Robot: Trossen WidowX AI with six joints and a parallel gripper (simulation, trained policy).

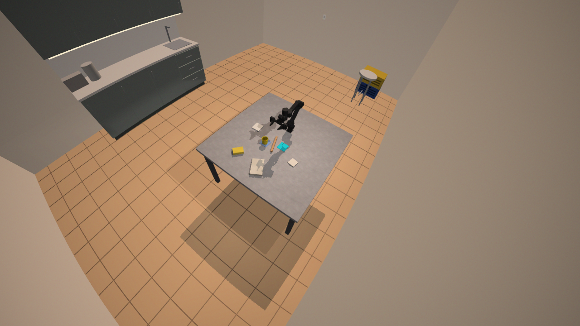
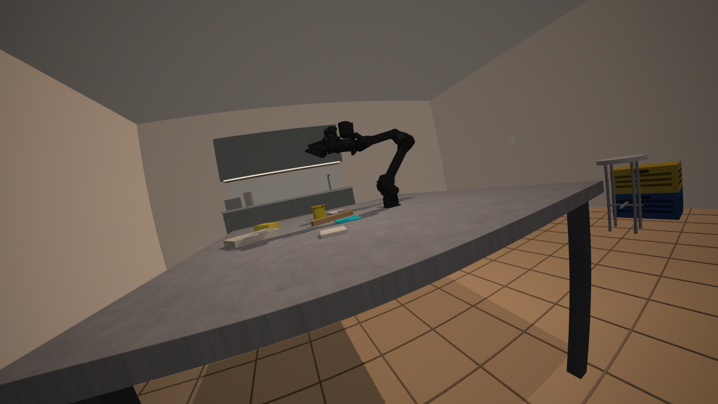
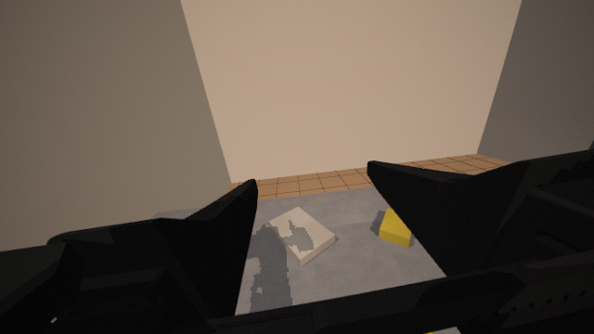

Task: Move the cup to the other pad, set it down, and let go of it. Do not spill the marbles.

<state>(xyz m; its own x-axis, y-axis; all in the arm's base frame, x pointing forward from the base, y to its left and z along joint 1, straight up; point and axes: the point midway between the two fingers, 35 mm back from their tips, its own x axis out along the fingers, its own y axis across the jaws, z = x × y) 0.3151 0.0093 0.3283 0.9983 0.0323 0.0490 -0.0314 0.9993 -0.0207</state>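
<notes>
A yellow cup (image 1: 264, 139) (image 2: 318, 212) stands upright on a blue pad (image 1: 266, 145). The marbles cannot be made out inside it. A cyan pad (image 1: 282, 146) (image 2: 348, 220) lies on the grey table (image 1: 316, 154) (image 2: 426, 235), with nothing standing on it. My gripper (image 1: 275, 124) (image 2: 313, 152) (image 3: 312, 175) is open and empty. It hangs well above the table and clear of the cup. The wrist view shows its two fingers wide apart; the cup and both pads cannot be made out there.
A wooden bar (image 1: 274, 144) (image 2: 332, 218) lies between cup and cyan pad. A yellow block (image 1: 238, 151) (image 2: 266, 226) (image 3: 393, 228), a large pale block (image 1: 254, 165) (image 2: 245, 240) (image 3: 302, 223) and two small pale pieces (image 1: 292, 162) (image 1: 256, 126) lie around them.
</notes>
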